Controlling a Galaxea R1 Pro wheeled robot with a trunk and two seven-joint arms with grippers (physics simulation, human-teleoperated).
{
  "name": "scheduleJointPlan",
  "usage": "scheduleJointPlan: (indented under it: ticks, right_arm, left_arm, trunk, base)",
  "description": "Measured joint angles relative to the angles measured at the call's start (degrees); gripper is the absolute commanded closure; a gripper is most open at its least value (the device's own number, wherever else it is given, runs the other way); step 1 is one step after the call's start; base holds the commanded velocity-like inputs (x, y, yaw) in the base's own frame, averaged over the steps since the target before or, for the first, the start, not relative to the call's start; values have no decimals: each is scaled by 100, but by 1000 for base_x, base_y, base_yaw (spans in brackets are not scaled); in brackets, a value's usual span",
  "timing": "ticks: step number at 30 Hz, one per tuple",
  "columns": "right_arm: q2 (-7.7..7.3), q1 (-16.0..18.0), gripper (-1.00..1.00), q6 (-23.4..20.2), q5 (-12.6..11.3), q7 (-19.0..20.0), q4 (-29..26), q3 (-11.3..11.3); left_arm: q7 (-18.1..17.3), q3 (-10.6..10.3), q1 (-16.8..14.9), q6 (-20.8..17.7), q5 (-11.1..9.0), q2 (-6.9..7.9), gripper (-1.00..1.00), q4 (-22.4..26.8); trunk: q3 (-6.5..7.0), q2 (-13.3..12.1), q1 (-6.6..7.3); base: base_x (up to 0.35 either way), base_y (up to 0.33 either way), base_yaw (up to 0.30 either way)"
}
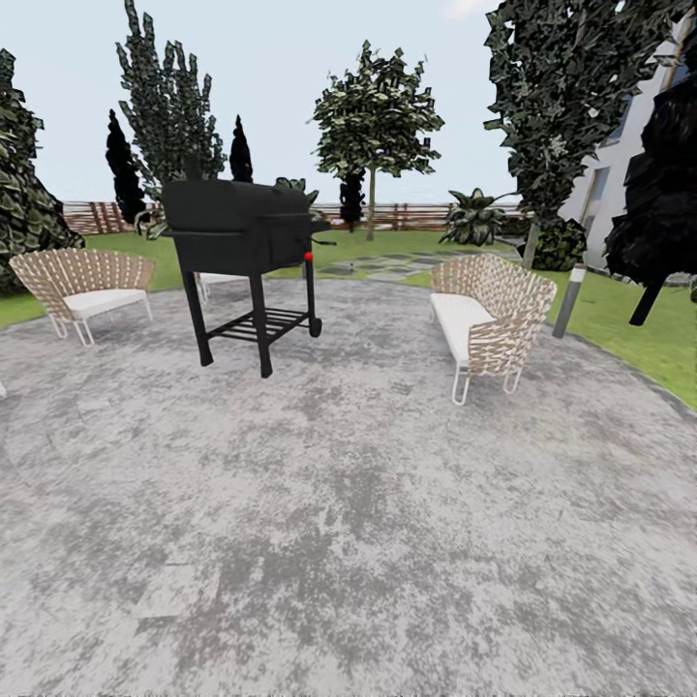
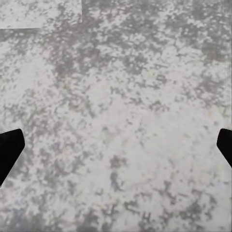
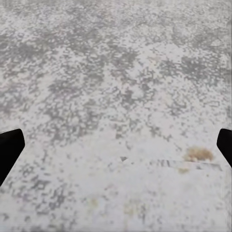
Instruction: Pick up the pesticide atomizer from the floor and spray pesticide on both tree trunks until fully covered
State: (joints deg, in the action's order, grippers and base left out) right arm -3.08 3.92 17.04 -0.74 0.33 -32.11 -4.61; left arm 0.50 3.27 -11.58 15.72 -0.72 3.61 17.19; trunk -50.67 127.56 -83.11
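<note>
I'm looking across mottled grey stone paving (image 1: pixel 368 503) at a boxy black grill (image 1: pixel 242 232) and woven wicker seats (image 1: pixel 489 315). A grey-trunked tree (image 1: pixel 373 126) is standing far off on the lawn by the slatted fence (image 1: pixel 407 215). Left gripper (image 2: pixel 116 147) and right gripper (image 3: pixel 116 147) are hanging spread wide, holding nothing.

Flat even daylight, pale sky, no cast shadows, soft blurry ground textures
</note>
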Motion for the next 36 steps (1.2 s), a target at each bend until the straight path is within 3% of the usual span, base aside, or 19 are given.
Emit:
scheduleJointPlan:
  ticks: [10, 30, 36]
  right_arm:
    - [0, 1, -100, 0, 17, -2, 1, 7]
    - [0, 1, -100, 0, 17, -2, 1, 10]
    - [0, 1, -100, 0, 14, -10, 8, 1]
  left_arm:
    - [0, 4, 0, 0, 0, -2, -100, 1]
    - [0, 2, 1, 5, 0, -2, -100, 9]
    - [0, 3, 0, 4, 0, -3, -100, 9]
  trunk:
    - [-271, 401, -220]
    - [-806, 1203, -659]
    - [-827, 1205, -660]
  base:
    - [0, 0, 20]
    - [0, 0, 130]
    - [0, 0, 41]
